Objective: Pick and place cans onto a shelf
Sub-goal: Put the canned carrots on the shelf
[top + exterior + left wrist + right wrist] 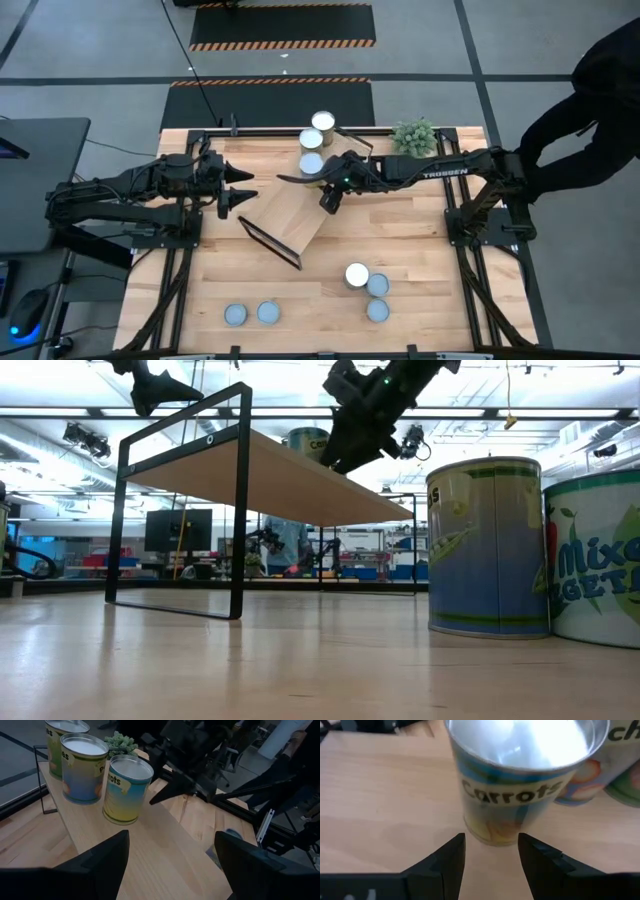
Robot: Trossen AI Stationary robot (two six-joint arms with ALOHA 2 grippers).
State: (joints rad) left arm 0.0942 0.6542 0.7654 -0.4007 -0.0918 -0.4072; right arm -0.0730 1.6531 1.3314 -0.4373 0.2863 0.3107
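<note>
Wooden counter (420,250): right hand (327,200) empty, fingers apart, over shelf (290,222) beside carrots can (520,775); left hand (240,188) spread wide, empty.

Non-task items noted. A small green potted plant (415,136) stands at the far edge of the wooden tabletop (420,250), toward its right corner; the left wrist view shows it (119,742) as a spiky-leaved cluster. A dark desk (35,160) adjoins the table's left side. A person in dark clothing (590,110) stands off the table's right far corner. On the grey floor beyond lie two black mats edged with orange-and-black hazard stripes (282,27). In the low view, the room behind holds a dark monitor (178,530), cluttered workbenches, and ceiling light strips (560,412).
</note>
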